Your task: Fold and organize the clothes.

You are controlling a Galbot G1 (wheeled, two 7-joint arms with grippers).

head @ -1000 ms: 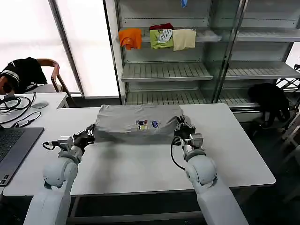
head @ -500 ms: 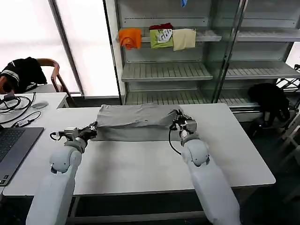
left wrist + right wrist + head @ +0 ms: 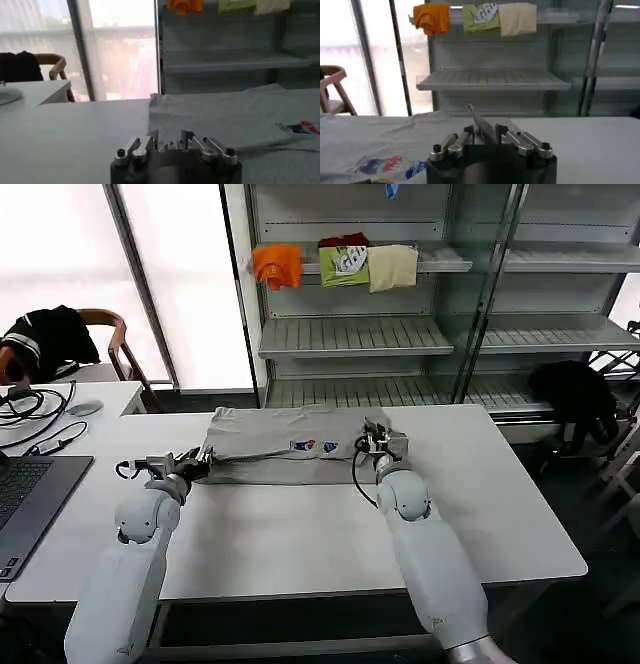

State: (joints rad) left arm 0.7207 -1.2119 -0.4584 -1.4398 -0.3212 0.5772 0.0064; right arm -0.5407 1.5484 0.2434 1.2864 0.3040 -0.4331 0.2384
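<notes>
1 light grey soft T-shirt [image 3: 285, 446] with multicoloured chest print, folded, on white table [image 3: 300, 534]. 2 grippers: left gripper [image 3: 197, 463] open at its left edge, right gripper [image 3: 367, 441] open at its right edge (fabric ridge between fingers in right wrist view). 3 folded garments [image 3: 335, 264] on shelf.

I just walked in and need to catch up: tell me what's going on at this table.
The robot is folding a light grey T-shirt with a small multicoloured chest print on the white table. The left gripper is open at the shirt's left edge and the right gripper is open at its right edge, both low at the table. The shirt lies as a folded band at the table's far side. Orange, green and cream garments sit on the shelf behind.
</notes>
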